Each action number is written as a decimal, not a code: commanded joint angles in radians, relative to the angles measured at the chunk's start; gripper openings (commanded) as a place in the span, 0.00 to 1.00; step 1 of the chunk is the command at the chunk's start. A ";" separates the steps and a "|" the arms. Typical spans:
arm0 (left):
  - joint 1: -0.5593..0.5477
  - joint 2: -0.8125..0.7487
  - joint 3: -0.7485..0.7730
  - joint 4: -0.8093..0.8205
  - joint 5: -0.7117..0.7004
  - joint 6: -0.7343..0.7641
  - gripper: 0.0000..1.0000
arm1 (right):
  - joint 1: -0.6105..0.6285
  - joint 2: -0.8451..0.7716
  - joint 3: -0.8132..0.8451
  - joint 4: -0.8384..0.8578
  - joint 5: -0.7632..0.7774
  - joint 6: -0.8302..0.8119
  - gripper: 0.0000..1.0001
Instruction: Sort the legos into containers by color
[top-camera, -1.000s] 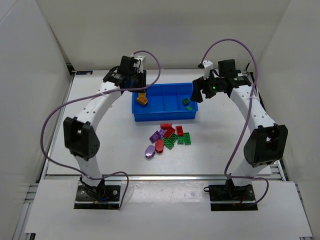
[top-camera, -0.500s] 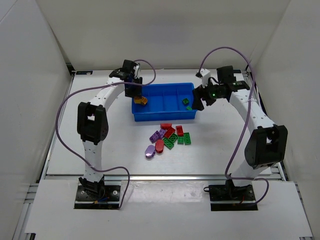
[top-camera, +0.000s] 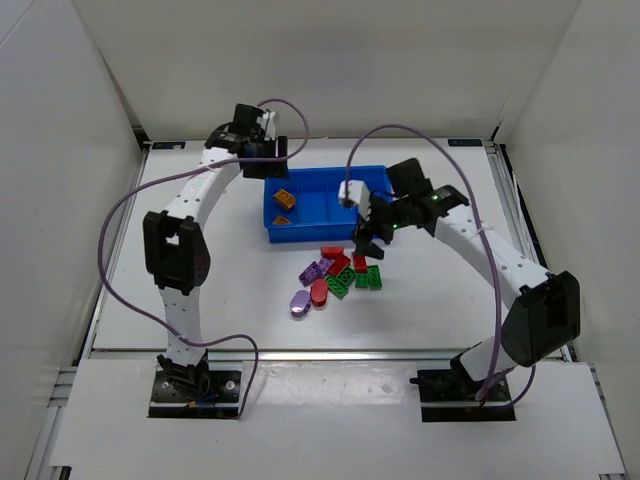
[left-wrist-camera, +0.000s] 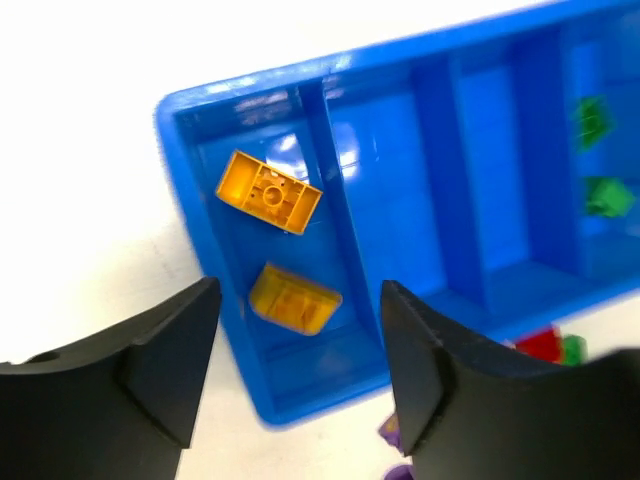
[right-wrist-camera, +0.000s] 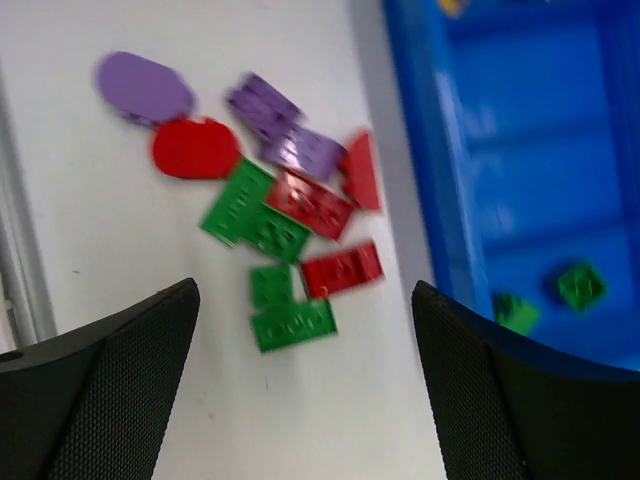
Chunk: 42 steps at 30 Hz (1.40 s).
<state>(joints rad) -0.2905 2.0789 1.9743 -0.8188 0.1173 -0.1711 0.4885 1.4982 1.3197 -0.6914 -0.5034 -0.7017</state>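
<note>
The blue tray (top-camera: 325, 236) lies at the table's middle back. Two orange bricks (top-camera: 284, 197) lie in its leftmost compartment, seen in the left wrist view (left-wrist-camera: 270, 192) too. Two green bricks (left-wrist-camera: 590, 120) lie in the rightmost compartment. My left gripper (top-camera: 266, 168) is open and empty above the tray's left end (left-wrist-camera: 300, 345). Loose red, green and purple legos (top-camera: 338, 274) lie in front of the tray. My right gripper (top-camera: 368, 243) is open and empty above them (right-wrist-camera: 305, 360), over a green brick (right-wrist-camera: 293, 325) and a red brick (right-wrist-camera: 343, 268).
A purple oval piece (right-wrist-camera: 145, 87) and a red rounded piece (right-wrist-camera: 195, 150) lie at the pile's far-left edge. The two middle compartments (left-wrist-camera: 490, 150) hold nothing. White walls enclose the table on three sides.
My right arm has swung from the tray's right end down to above the loose pile. My left gripper has drawn back from the left compartment, where two orange bricks now show.
</note>
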 joint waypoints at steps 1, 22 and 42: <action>0.088 -0.239 0.006 0.007 0.062 -0.030 0.77 | 0.138 -0.047 -0.025 0.027 -0.046 -0.177 0.89; 0.548 -0.483 -0.365 -0.036 0.446 -0.054 0.91 | 0.522 0.345 0.041 0.125 -0.063 -0.527 0.89; 0.550 -0.473 -0.402 -0.045 0.461 -0.008 0.91 | 0.529 0.504 0.093 0.093 -0.021 -0.564 0.50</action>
<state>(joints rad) 0.2535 1.6398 1.5768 -0.8619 0.5480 -0.1921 1.0111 2.0010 1.3998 -0.5774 -0.5259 -1.2362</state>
